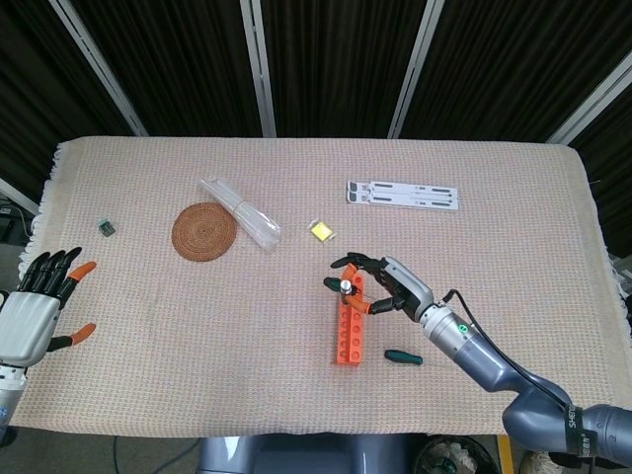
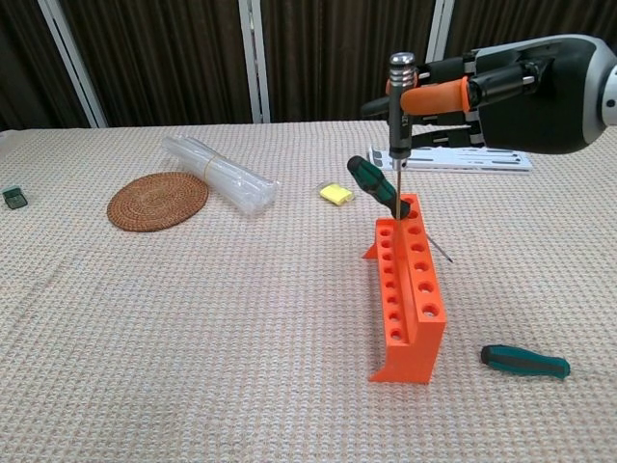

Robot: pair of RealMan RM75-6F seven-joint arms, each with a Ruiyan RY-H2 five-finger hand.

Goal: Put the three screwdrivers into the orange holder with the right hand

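Right hand (image 2: 525, 92) pinches the metal screwdriver (image 2: 399, 106) upright over the orange holder (image 2: 410, 289), near the surface's middle. Recommend keeping the shaft vertical, tip centred over a far-end hole. Left hand (image 1: 35, 306) open, idle.

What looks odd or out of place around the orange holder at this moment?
The green-handled screwdriver in the far end of the orange holder leans at a clear slant instead of standing upright. Another green-handled screwdriver lies flat on the cloth beside the holder. The right hand holds a thin screwdriver upright above the far holes.
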